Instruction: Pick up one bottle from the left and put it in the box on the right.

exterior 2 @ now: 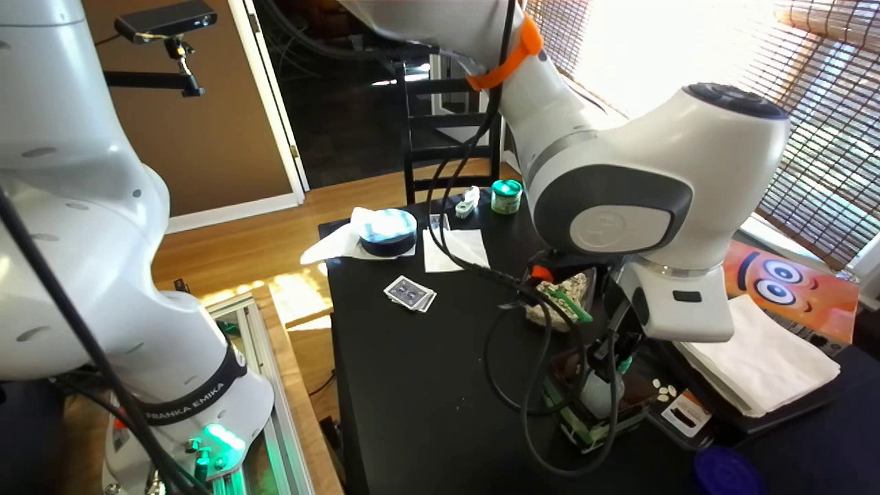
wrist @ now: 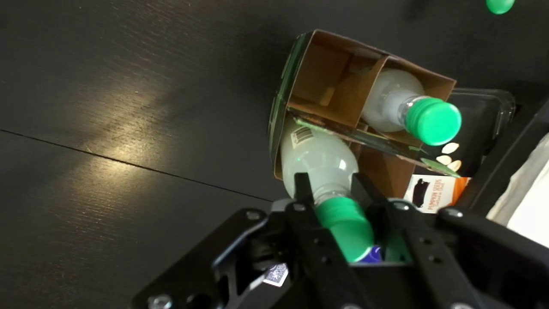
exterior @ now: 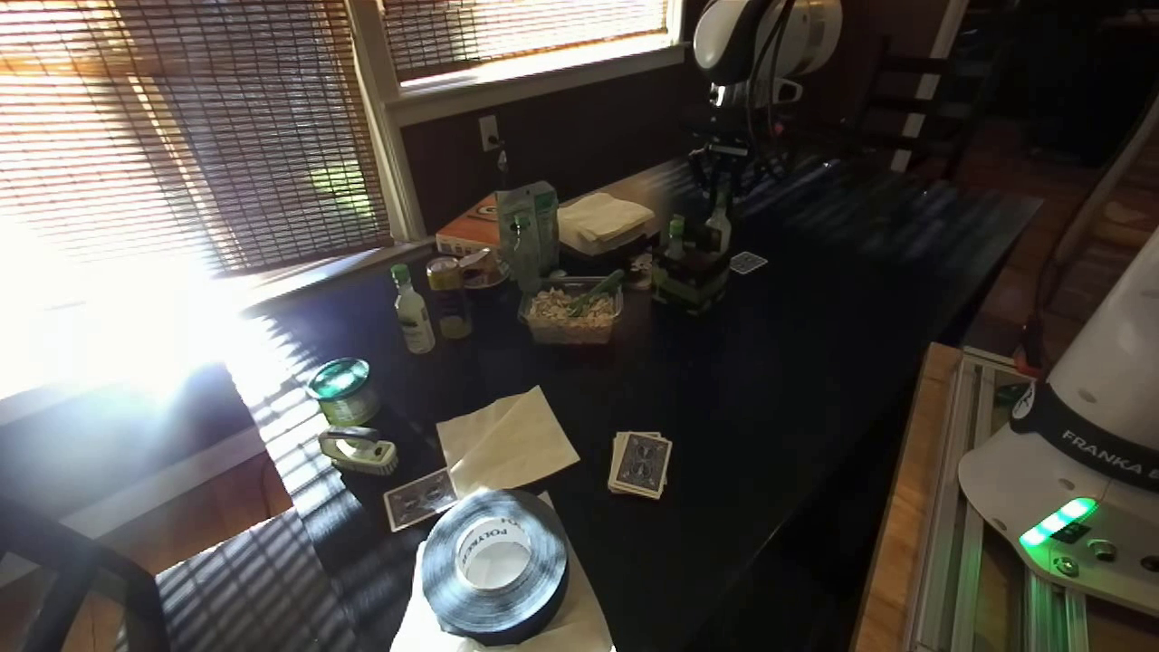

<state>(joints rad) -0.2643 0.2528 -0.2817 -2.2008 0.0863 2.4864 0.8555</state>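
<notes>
An end effector (wrist: 331, 184) is gripping a green-capped bottle (wrist: 319, 156) at a divided green box (exterior: 690, 288) on a black bench (exterior: 797, 380).
Narrowed on the neck and cap, the end effector is holding the bottle with its lower body sitting inside one compartment; how deep is not showing. A second bottle (wrist: 411, 107) is standing in the compartment diagonally across. The box is resting between the bench's long edges, well apart from the corner where a roll of tape (exterior: 548, 566) is lying. A stack of playing cards (exterior: 641, 465) is lying toward the long edge by the arm's base (exterior: 1077, 512), while a labelled bottle (exterior: 414, 312) is standing toward the opposite edge, near the blinds (exterior: 199, 145).
</notes>
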